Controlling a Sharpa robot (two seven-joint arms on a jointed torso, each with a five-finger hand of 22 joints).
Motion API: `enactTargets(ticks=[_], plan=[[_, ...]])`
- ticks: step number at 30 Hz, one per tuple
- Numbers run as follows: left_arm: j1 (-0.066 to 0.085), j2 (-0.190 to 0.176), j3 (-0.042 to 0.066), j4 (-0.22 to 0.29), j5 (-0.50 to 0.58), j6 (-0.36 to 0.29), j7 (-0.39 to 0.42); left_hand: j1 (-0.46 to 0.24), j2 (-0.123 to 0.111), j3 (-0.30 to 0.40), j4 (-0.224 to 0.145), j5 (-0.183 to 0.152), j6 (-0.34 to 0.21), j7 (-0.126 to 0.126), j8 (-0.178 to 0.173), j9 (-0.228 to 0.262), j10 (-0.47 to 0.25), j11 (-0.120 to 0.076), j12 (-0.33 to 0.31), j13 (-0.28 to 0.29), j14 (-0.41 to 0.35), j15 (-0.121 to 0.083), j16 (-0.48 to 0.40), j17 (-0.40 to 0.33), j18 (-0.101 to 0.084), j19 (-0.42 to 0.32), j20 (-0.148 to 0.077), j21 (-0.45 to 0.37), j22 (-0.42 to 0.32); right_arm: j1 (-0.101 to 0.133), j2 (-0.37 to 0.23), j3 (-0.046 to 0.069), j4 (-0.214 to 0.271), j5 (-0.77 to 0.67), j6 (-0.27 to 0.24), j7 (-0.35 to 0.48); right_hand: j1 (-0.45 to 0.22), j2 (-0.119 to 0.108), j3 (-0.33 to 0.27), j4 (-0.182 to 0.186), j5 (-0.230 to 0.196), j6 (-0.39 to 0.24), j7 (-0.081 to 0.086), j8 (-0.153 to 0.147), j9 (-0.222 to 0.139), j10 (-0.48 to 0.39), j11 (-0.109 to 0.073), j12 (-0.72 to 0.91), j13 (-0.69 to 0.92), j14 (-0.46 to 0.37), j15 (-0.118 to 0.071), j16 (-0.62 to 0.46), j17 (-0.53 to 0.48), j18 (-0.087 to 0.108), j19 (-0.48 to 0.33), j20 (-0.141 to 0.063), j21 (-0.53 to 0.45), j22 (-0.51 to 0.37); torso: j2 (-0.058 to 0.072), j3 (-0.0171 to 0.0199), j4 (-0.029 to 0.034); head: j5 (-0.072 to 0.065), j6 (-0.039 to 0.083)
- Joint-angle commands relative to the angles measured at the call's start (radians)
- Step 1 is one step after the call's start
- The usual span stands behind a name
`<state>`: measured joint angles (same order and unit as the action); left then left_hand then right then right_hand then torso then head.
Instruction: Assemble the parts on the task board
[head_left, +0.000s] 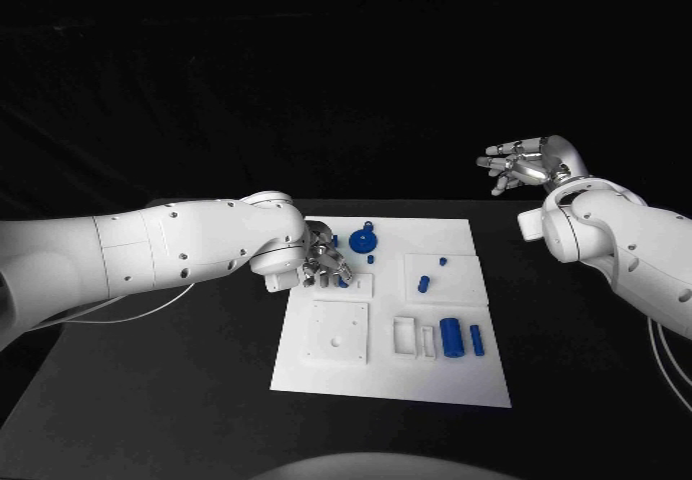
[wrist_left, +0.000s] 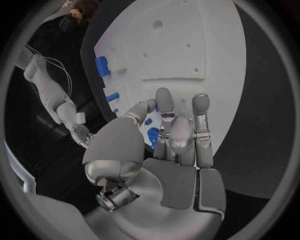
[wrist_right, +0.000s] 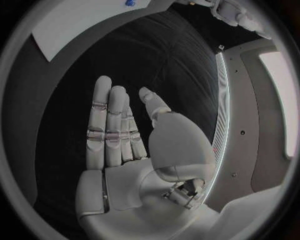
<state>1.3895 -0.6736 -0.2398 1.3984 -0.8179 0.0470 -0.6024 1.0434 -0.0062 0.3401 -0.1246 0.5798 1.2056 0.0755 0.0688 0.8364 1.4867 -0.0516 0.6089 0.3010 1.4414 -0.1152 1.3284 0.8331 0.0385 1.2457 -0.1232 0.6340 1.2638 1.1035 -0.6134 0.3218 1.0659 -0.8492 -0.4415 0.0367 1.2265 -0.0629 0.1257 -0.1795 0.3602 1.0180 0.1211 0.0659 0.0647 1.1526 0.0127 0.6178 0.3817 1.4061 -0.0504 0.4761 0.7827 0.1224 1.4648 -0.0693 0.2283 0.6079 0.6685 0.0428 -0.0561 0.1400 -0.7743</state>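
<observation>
Head view shows the left hand (head_left: 315, 265) low over the far-left corner region of the task board (head_left: 476, 385), its fingers (head_left: 335, 270) pointing down at a small blue part (head_left: 335, 240) just beside them. In the left wrist view the fingers (wrist_left: 164, 107) reach toward small blue pieces (wrist_left: 153, 134) on the white plate; they are a little apart, and I cannot tell if they already pinch one. The blue round part (head_left: 362, 241) stands just past the fingertips, toward the far edge. The right hand (head_left: 531, 165) is raised well apart from the board, over the black worktop (head_left: 144, 400), fingers close together and holding nothing. So the left hand is clearly the nearer one for the next move, I think.
</observation>
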Motion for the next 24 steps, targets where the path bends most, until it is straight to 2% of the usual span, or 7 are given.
enactTargets(ticks=[1, 4, 12, 20, 21, 23, 24], plan=[[-0.005, 0.006, -0.003, -0.001, -0.005, 0.019, -0.004, 0.005, 0.013, 0.07, -0.07, -0.007, 0.148, -0.108, -0.001, 0.0, 0.029, -0.026, 0.005, 0.001, -0.002, -0.005, 0.003, -0.003, 0.018, 0.007, 0.002, -0.008, 0.003, -0.001, 0.0, 0.0, 0.001, -0.007, 0.014, 0.004, 0.0, 0.009, -0.004, 0.0, 0.007, -0.008, -0.001, -0.004, -0.001, -0.005, 0.002, -0.004, -0.001, -0.001, 0.003, -0.001, -0.001, -0.011, 0.035, 0.002, 0.004, -0.001, 0.0, 0.0002, -0.0006, -0.001, 0.0], [-0.006, 0.009, -0.003, -0.004, -0.016, 0.017, -0.003, 0.008, 0.019, 0.067, -0.067, -0.043, 0.147, -0.109, -0.001, 0.0, 0.029, -0.026, 0.005, 0.001, -0.002, -0.004, 0.003, -0.003, 0.019, 0.008, 0.003, -0.011, 0.005, -0.001, 0.0, 0.0, 0.002, -0.007, 0.014, 0.004, 0.0, 0.009, -0.004, 0.0, 0.007, -0.008, -0.001, -0.004, -0.001, -0.005, 0.002, -0.004, -0.001, -0.001, 0.003, -0.001, -0.001, -0.011, 0.035, 0.002, 0.004, -0.001, 0.0, 0.0002, -0.0005, -0.002, 0.0], [-0.014, 0.021, -0.003, -0.012, -0.027, 0.018, 0.002, 0.02, 0.014, 0.049, -0.054, -0.069, 0.149, -0.11, 0.0, 0.001, 0.028, -0.026, 0.006, 0.003, -0.002, -0.003, 0.003, -0.003, 0.02, 0.011, 0.006, -0.023, 0.012, -0.001, 0.0, 0.0, 0.003, -0.007, 0.014, 0.004, 0.0, 0.009, -0.004, 0.002, 0.009, -0.009, -0.001, -0.004, -0.001, -0.006, 0.003, -0.005, -0.001, -0.002, 0.003, -0.002, -0.001, -0.011, 0.035, 0.003, 0.004, -0.004, 0.0, 0.0001, -0.0012, -0.003, 0.001], [-0.018, 0.024, -0.003, -0.02, -0.03, 0.013, 0.007, 0.032, 0.003, 0.038, -0.037, -0.081, 0.147, -0.11, -0.001, 0.002, 0.029, -0.026, 0.003, 0.004, -0.002, -0.004, -0.001, -0.008, 0.02, 0.015, 0.007, -0.036, 0.024, -0.002, -0.001, 0.0, 0.004, -0.007, 0.015, 0.004, 0.0, 0.009, -0.004, 0.002, 0.009, -0.009, -0.001, -0.004, -0.001, -0.006, 0.003, -0.005, -0.001, -0.002, 0.003, -0.002, -0.001, -0.011, 0.035, 0.003, 0.004, -0.004, 0.0, -0.0001, -0.0001, -0.007, -0.001], [-0.019, 0.023, -0.003, -0.021, -0.029, 0.01, 0.008, 0.036, -0.001, 0.034, -0.034, -0.088, 0.147, -0.11, -0.001, 0.001, 0.029, -0.026, 0.002, 0.004, -0.002, -0.004, -0.002, -0.01, 0.02, 0.017, 0.007, -0.038, 0.025, -0.002, -0.001, 0.0, 0.004, -0.007, 0.014, 0.004, -0.001, 0.009, -0.005, 0.004, 0.009, -0.01, -0.001, -0.004, -0.001, -0.006, 0.003, -0.004, -0.001, -0.002, 0.003, -0.002, -0.002, -0.011, 0.035, 0.003, 0.004, -0.005, 0.0, -0.0004, 0.0, -0.007, 0.0], [-0.019, 0.022, -0.003, -0.024, -0.029, 0.004, 0.01, 0.037, -0.006, 0.024, -0.027, -0.131, 0.147, -0.112, -0.001, 0.002, 0.029, -0.027, 0.003, 0.004, -0.002, -0.004, -0.002, -0.011, 0.02, 0.018, 0.008, -0.041, 0.026, -0.002, -0.002, 0.0, 0.004, -0.007, 0.013, 0.004, -0.001, 0.009, -0.005, 0.005, 0.008, -0.011, -0.001, -0.004, -0.001, -0.007, 0.003, -0.005, -0.001, -0.003, 0.004, -0.002, -0.002, -0.011, 0.034, 0.003, 0.004, -0.006, 0.0, -0.001, -0.0007, -0.01, 0.001], [-0.019, 0.021, -0.003, -0.025, -0.029, 0.002, 0.011, 0.039, -0.01, 0.015, -0.019, -0.141, 0.147, -0.112, -0.001, 0.003, 0.029, -0.027, 0.002, 0.003, -0.002, -0.004, -0.003, -0.012, 0.02, 0.019, 0.008, -0.043, 0.027, -0.002, -0.002, 0.0, 0.004, -0.007, 0.013, 0.004, -0.001, 0.009, -0.005, 0.005, 0.008, -0.011, -0.001, -0.004, -0.001, -0.007, 0.003, -0.005, -0.001, -0.003, 0.004, -0.002, -0.002, -0.011, 0.034, 0.003, 0.004, -0.006, 0.0, -0.0011, -0.0006, -0.01, 0.002]])
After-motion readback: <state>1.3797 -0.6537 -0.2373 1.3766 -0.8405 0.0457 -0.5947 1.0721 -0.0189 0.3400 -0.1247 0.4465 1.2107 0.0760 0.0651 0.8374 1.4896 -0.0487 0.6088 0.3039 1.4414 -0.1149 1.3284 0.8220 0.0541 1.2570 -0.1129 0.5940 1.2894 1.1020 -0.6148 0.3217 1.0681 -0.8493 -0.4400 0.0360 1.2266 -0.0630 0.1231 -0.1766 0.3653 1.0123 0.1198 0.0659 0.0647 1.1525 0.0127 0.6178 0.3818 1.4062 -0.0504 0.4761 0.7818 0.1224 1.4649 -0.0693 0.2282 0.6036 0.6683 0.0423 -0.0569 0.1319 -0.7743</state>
